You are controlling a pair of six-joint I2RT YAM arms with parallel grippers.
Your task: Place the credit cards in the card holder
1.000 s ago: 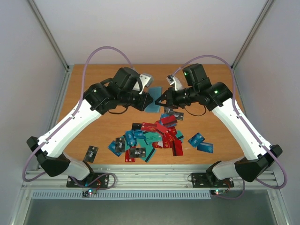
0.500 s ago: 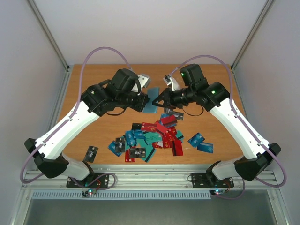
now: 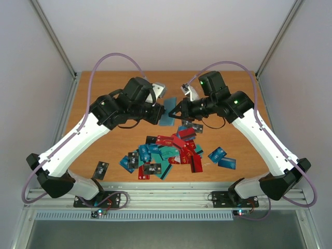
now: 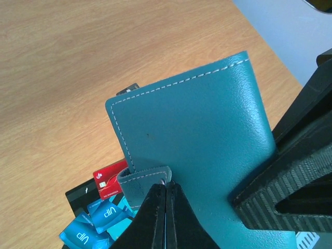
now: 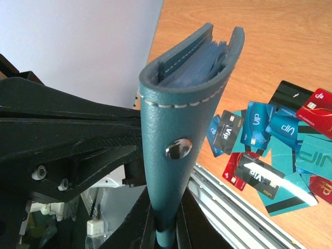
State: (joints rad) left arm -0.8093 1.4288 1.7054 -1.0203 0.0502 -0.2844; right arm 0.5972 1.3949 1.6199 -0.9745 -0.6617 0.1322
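Observation:
The card holder [image 3: 169, 116], a dull teal-blue folding wallet, hangs above the table between both grippers. My left gripper [image 3: 161, 112] is shut on the holder's small closure tab [image 4: 142, 181], with the holder's stitched face [image 4: 197, 129] filling the left wrist view. My right gripper [image 3: 175, 111] is shut on the holder's lower edge [image 5: 167, 228]. The right wrist view shows the holder edge-on [image 5: 181, 104], slightly open at the top, with a metal snap [image 5: 178, 148]. The credit cards [image 3: 171, 150] lie in a loose red, teal, blue and black pile on the table below.
A single black card [image 3: 100, 169] lies near the front left edge. Two blue cards [image 3: 222, 157] lie right of the pile. The wooden table [image 3: 104, 93] ends at a metal rail [image 3: 171, 193] in front. The two arms nearly touch over the table's middle.
Both my grippers have shifted slightly left together with the card holder. The cards on the table have not moved.

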